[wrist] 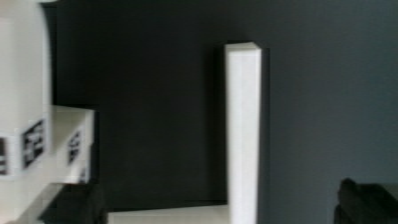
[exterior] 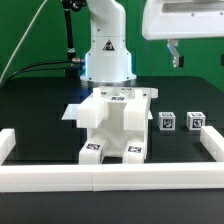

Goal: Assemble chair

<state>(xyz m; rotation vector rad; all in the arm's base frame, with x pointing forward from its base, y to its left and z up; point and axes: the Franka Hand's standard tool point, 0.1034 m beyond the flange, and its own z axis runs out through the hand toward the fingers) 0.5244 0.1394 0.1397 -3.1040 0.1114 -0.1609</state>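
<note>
gripper (exterior: 175,58) hangs upper right in the exterior view, jaws apart, empty. chair (exterior: 113,125) stands mid-frame; cube (exterior: 167,121) and second cube (exterior: 196,121) sit toward the exterior view's right.

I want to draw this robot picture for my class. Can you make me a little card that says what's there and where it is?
robot arm: white, its base behind the chair
gripper: open, empty, up in the air toward the exterior view's right
chair: white blocky parts joined, with tags, mid-table
small cubes: two, tagged, lying apart from the chair on the exterior view's right
border wall: low, white, along the front and sides
table: black
</note>
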